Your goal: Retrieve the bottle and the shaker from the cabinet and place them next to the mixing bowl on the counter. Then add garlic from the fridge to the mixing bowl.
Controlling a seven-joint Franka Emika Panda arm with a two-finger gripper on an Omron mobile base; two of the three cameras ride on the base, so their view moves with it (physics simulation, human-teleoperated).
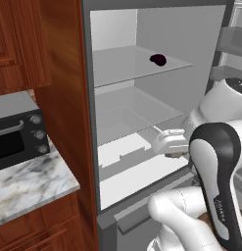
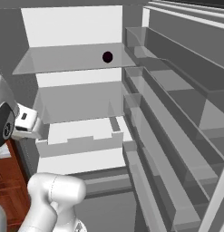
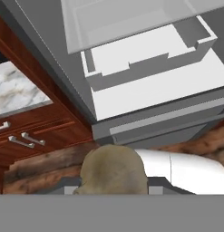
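Observation:
My gripper (image 1: 177, 153) is shut on the garlic (image 3: 114, 170), a beige-grey rounded lump that sits between the fingers at the bottom of the hand view. It hangs in front of the open grey fridge (image 1: 201, 39), level with the white drawer (image 3: 145, 54) and just outside it. The garlic (image 1: 179, 155) peeks out under the white hand. The white marble counter (image 1: 29, 181) lies to the fridge's left. The bottle, the shaker and the mixing bowl are out of view.
A dark black lump (image 1: 158, 59) lies on the fridge's upper glass shelf (image 2: 68, 59). The open fridge door's grey bins (image 2: 177, 113) run along the right. A black toaster oven (image 1: 19, 137) stands on the counter. A reddish-brown wooden panel (image 1: 61, 98) flanks the fridge.

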